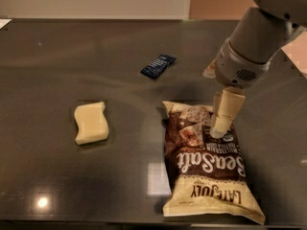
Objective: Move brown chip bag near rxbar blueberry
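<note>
Camera view only. On the dark glossy counter [57, 47], toward the lower right: a large crinkly brown chip bag with cream ends and white "Sea Salt" script [206, 169]. Lies flat, lettering upside down to the camera. One cream end with further print sits nearest the bottom edge; the other end points away up the counter.

Up and to the left of the bag, well apart from it: a small flat dark navy-blue rxbar blueberry wrapper [158, 65]. Set on a slant, alone on bare counter.

Off to the left, at about mid-height: a pale yellow wavy-edged sponge [91, 122], lying flat. Well apart from both the bag and the bar.

Reaching down from the upper right corner: a thick grey-white robot arm [254, 42], ending in a cream-coloured hand [218, 130]. Hangs over the far right part of the bag, tip pointing down at or just above the wrapper, though cannot tell whether touching. Spread, pressed together or pinching the bag — cannot tell that either; shows only as one pale block from this side. Well apart from the rxbar, which lies to the upper left of the hand.
</note>
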Motion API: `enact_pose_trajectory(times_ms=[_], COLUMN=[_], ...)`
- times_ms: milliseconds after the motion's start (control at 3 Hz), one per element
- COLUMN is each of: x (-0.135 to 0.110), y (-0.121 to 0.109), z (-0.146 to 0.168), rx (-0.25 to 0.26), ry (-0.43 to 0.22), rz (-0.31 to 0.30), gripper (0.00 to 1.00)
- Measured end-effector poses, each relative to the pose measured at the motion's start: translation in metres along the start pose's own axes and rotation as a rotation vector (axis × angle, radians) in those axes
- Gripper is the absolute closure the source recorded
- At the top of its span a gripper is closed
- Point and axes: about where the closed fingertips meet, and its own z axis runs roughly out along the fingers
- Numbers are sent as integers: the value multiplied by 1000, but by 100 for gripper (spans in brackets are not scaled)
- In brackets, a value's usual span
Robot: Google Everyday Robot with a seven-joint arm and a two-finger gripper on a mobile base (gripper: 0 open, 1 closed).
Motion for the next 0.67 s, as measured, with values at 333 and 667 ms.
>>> enact_pose_trajectory(times_ms=[333, 667], x=[-6, -4], y=[3, 9], z=[17, 29], rx=[-33, -49], ry=[7, 29], rz=[-21, -30], gripper=[0, 0])
